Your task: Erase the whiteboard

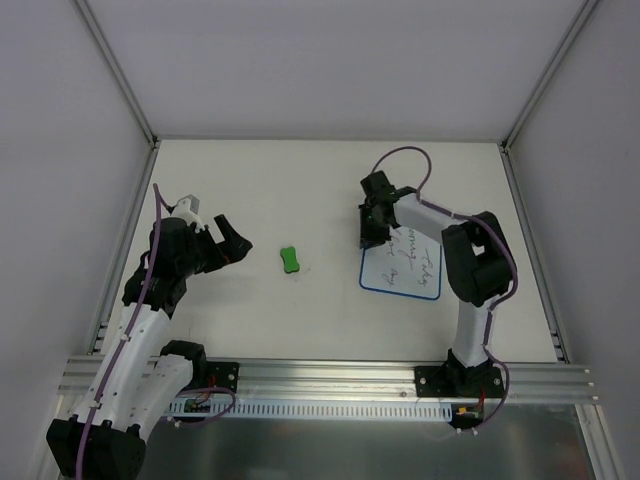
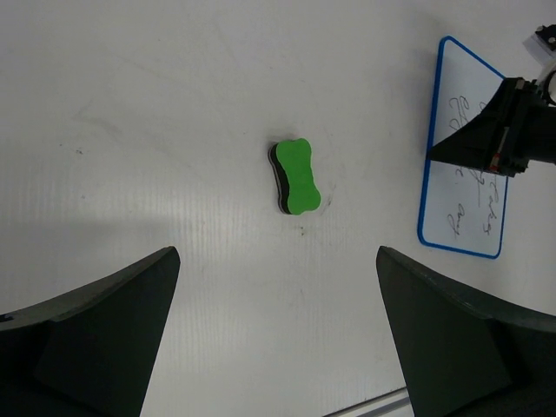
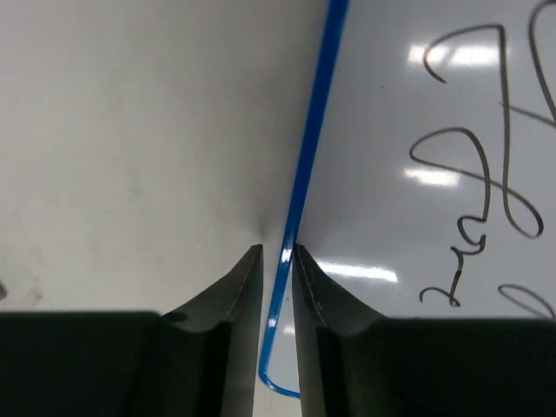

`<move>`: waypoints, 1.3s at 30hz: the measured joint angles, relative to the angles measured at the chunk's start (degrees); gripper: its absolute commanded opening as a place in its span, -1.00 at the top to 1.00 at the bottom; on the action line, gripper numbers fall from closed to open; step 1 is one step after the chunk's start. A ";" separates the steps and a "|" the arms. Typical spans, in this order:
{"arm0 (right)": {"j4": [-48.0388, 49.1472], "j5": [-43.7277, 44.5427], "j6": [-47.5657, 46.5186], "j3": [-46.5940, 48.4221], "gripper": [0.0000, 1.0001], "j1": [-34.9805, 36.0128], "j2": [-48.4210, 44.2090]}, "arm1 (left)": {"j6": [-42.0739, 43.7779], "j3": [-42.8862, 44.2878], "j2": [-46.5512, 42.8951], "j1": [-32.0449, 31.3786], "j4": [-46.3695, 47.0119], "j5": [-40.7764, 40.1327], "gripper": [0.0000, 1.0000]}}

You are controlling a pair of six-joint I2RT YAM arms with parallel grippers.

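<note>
Right wrist view gives me the nearest thing first: the right pincer (image 3: 278,261), its two tips standing almost together, one on each side of the blue border (image 3: 309,156) of the whiteboard (image 3: 417,200), close to a rounded corner. The border seems to touch one tip. Whether both tips are pressing, I cannot tell. Dark writing (image 3: 473,165) covers the board beyond.

I judge the step in hand to be dragging the board by that edge toward the middle of the bench. To do it well I would nip the rim only, keeping the tips low and the board flat on the bench (image 1: 300,180).

Left wrist view shows the left pincer (image 2: 278,347) spread wide and holding nothing. The green eraser (image 2: 295,176) lies apart ahead of it, green face up over a dark layer, a detail the top view cannot resolve.

Top external view alone gives the layout. The board lies on the right half of the bench, about midway between near and far edges, with the eraser near the middle. The grip is on the board's left edge, nearer the near corner, hidden there under the wrist.
</note>
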 measured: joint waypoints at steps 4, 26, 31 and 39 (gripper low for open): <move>0.24 -2.40 0.63 5.14 0.55 10.43 3.89 | 0.00 0.00 -0.02 0.00 -0.09 0.04 -0.97; -0.35 -2.62 -0.35 1.84 0.03 4.44 -13.46 | -0.02 -0.46 3.65 -0.02 -0.76 0.39 -0.97; 0.07 -2.23 -2.34 -5.60 0.13 -2.25 -15.26 | 0.00 -0.42 6.27 -0.55 -0.74 0.35 -0.98; 2.43 -4.50 -2.99 -8.35 0.18 -3.72 -11.91 | 0.04 1.14 12.52 -2.86 -0.72 -0.50 -0.98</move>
